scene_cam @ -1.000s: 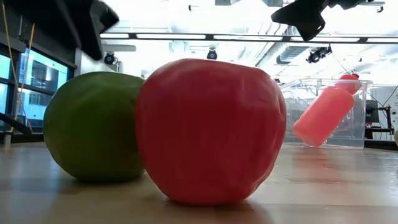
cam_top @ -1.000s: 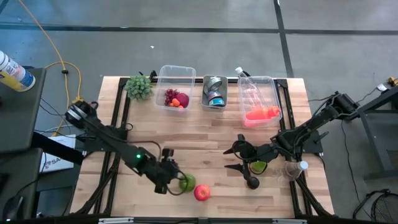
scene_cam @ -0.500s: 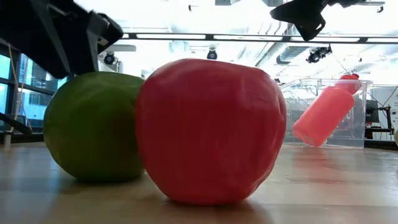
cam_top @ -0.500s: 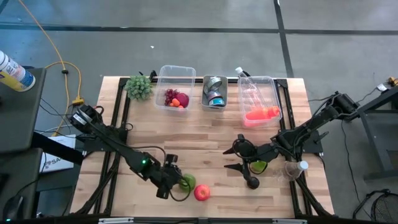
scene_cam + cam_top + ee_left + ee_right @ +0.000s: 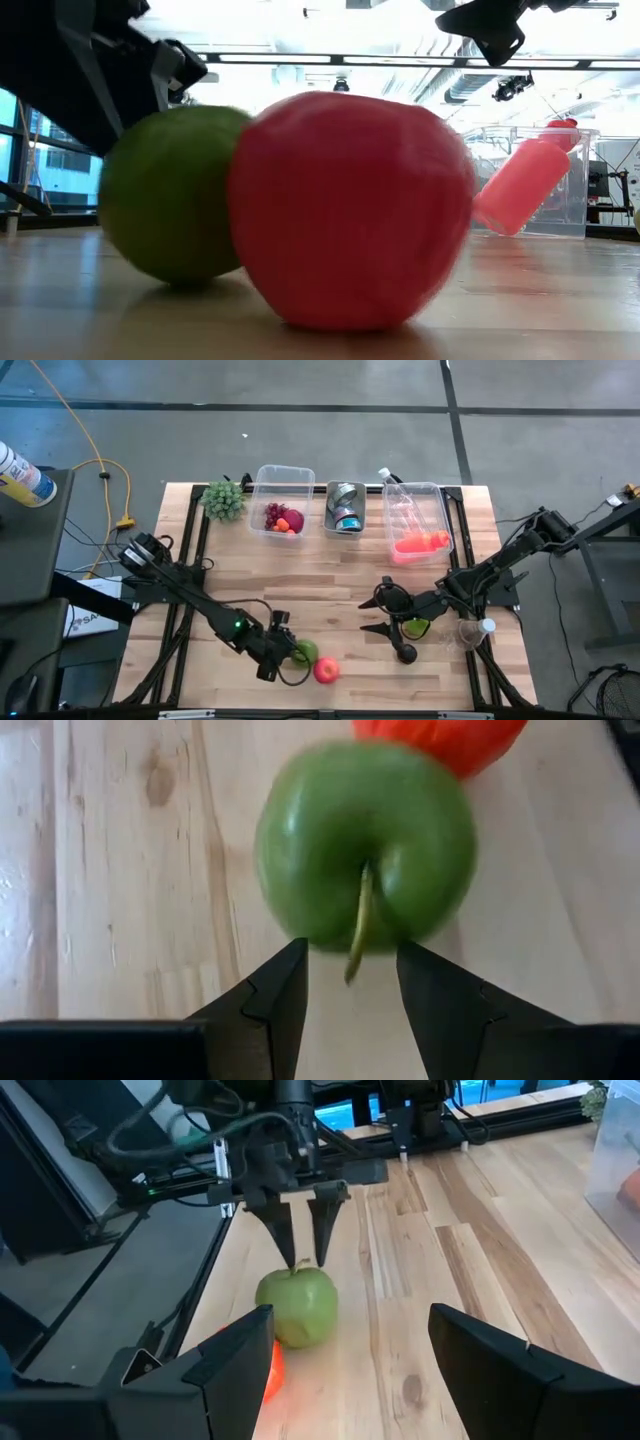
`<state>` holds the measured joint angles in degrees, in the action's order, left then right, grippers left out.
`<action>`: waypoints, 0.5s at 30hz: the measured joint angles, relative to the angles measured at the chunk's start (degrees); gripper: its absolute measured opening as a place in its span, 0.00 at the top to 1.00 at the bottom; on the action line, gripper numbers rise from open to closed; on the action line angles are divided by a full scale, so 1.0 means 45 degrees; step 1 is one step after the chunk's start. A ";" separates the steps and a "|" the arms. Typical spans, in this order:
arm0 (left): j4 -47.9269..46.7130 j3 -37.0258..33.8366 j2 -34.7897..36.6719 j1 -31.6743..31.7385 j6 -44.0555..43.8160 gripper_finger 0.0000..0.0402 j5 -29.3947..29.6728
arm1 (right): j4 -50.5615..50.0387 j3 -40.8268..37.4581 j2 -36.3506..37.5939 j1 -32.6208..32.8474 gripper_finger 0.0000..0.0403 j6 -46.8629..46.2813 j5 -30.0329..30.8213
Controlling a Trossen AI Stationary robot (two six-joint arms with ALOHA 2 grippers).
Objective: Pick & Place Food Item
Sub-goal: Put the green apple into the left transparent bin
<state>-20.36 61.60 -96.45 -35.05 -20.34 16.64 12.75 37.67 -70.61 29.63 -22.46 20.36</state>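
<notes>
A green apple [image 5: 304,652] stands stem up on the wooden table near its front edge. It touches a red apple [image 5: 326,670] on its right side. My left gripper [image 5: 350,955] points steeply down on the green apple [image 5: 365,840], open, with the stem [image 5: 358,925] in the gap between its fingers. My right gripper [image 5: 368,616] hovers open over the table's right half, well clear of both apples. It faces the green apple [image 5: 297,1308] from a distance. My left gripper comes slanting down from the table's left onto the green apple's top. Its two fingertips [image 5: 287,1240] stand on either side of the stem [image 5: 300,1264], at the apple's upper surface. The stem itself is not pinched. The apple rests on the table, leaning against the red apple [image 5: 350,210].
Three bins line the far edge: one with fruit [image 5: 281,500], one with tins [image 5: 346,508] and one with a pink bottle [image 5: 415,525]. A green plant [image 5: 224,500] sits at the far left. A green thing [image 5: 415,627] and a clear cup [image 5: 470,632] lie under my right arm.
My left gripper has come down and toward the table's right onto the green apple. The green apple has been nudged against the red one, and both have shifted a little toward the table's right.
</notes>
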 joint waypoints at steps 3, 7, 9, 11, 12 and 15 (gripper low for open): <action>0.0067 -0.0003 -0.0007 0.0016 -0.0023 0.63 0.0005 | 0.0000 0.0000 0.0000 -0.0005 0.36 -0.0003 -0.0302; 0.0220 0.0000 -0.0004 0.0015 -0.0121 0.63 0.0371 | -0.0010 0.0000 0.0000 0.0000 0.36 0.0000 -0.0564; 0.0444 0.0000 -0.0004 0.0016 -0.0132 0.63 0.0394 | -0.0010 0.0000 0.0000 0.0000 0.36 -0.0003 -0.0579; 0.0543 0.0000 -0.0004 0.0016 -0.0145 0.63 0.0393 | -0.0012 0.0000 0.0000 0.0000 0.36 -0.0003 -0.0576; 0.0654 0.0000 -0.0004 0.0016 -0.0143 0.63 0.0393 | -0.0013 0.0000 0.0000 0.0000 0.36 -0.0003 -0.0577; 0.0840 0.0000 0.0000 0.0016 0.0004 0.63 0.0403 | -0.0015 0.0000 0.0000 0.0000 0.36 -0.0022 -0.0579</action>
<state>-16.58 61.60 -96.44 -34.98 -20.32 18.46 12.69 37.67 -70.61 29.63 -22.56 17.76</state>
